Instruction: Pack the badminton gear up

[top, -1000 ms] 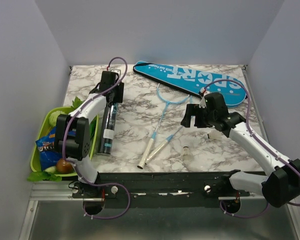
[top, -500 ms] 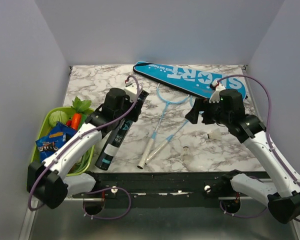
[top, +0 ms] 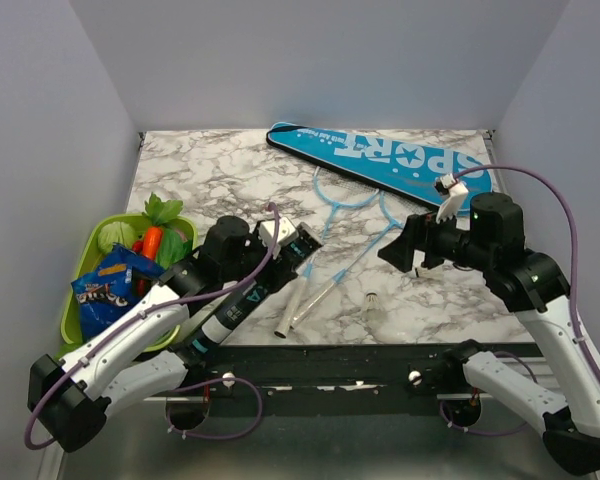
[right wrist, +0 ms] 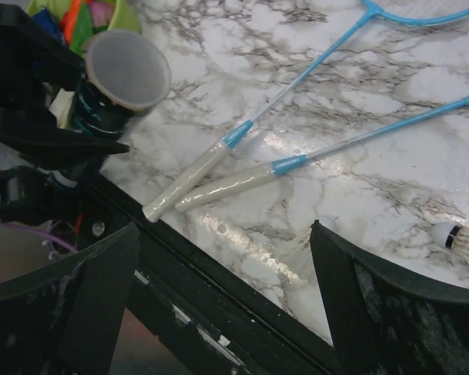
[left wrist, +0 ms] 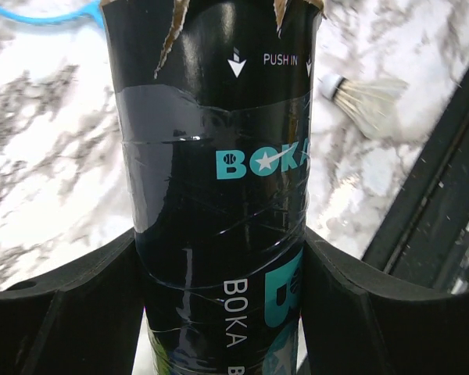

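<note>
My left gripper (top: pixel 265 265) (left wrist: pixel 219 250) is shut on the dark slim tube (top: pixel 220 322) (left wrist: pixel 219 156), marked "BOKA". It holds the tube tilted above the table, with the open end (right wrist: pixel 127 69) towards the rackets. My right gripper (top: pixel 410 248) (right wrist: pixel 223 234) is open and empty, raised over the right middle. Two light-blue rackets (top: pixel 330 235) (right wrist: pixel 297 162) lie crossed with their white handles (top: pixel 298 300) near the front edge. One shuttlecock (top: pixel 375 303) (left wrist: pixel 363 98) lies right of the handles. A second shuttlecock (right wrist: pixel 463 241) lies under my right arm. The blue "SPORT" cover (top: pixel 380 155) lies at the back.
A green basket (top: pixel 88 245) with vegetables and a blue snack packet (top: pixel 102 290) stands at the left edge. The black front rail (top: pixel 330 360) runs along the near edge of the marble table. Grey walls close in the back and both sides.
My left arm carried the tube from beside the basket towards the centre, lifted and tilted. My right gripper rose, still open.
</note>
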`<state>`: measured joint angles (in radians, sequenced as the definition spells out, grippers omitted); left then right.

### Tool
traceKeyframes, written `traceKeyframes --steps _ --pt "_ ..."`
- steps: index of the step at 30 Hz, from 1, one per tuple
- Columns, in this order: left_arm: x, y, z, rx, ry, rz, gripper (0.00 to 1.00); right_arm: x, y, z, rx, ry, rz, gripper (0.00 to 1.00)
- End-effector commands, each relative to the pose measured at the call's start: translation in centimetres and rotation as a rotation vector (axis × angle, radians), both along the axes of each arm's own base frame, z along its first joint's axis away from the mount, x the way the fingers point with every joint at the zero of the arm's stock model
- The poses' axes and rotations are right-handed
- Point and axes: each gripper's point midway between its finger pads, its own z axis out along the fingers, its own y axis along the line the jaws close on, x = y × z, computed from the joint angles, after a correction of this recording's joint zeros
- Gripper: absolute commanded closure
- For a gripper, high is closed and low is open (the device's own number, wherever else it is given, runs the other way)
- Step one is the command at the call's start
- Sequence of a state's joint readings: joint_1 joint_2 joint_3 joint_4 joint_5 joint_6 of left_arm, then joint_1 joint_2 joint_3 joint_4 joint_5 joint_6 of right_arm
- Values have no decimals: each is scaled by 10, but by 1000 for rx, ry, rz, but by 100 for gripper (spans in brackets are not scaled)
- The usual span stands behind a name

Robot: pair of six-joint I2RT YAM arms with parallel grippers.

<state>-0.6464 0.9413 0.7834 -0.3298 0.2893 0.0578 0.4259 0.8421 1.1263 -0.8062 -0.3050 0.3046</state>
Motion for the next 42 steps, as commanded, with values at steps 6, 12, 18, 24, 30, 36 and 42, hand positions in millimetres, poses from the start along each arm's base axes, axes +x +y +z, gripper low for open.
traceKeyframes --steps 6,12,18,24,30,36,42 --pt "-39 -38 12 -104 -44 -213 86 -38 40 24 149 12 331 7" --pt "-60 -50 14 -132 -47 -294 86 -44 58 26 217 34 471 20" --pt "-75 -57 11 -145 -37 -353 86 -45 70 36 278 36 558 28" --pt "-82 -61 9 -151 -32 -374 86 -38 81 30 294 86 577 37" --pt "-82 -61 8 -155 -29 -371 86 -36 92 22 305 113 602 42" --pt "-81 -62 5 -146 -29 -365 86 -38 99 14 306 136 622 52" --pt "-79 -63 4 -139 -24 -358 86 -38 104 2 307 171 627 55"
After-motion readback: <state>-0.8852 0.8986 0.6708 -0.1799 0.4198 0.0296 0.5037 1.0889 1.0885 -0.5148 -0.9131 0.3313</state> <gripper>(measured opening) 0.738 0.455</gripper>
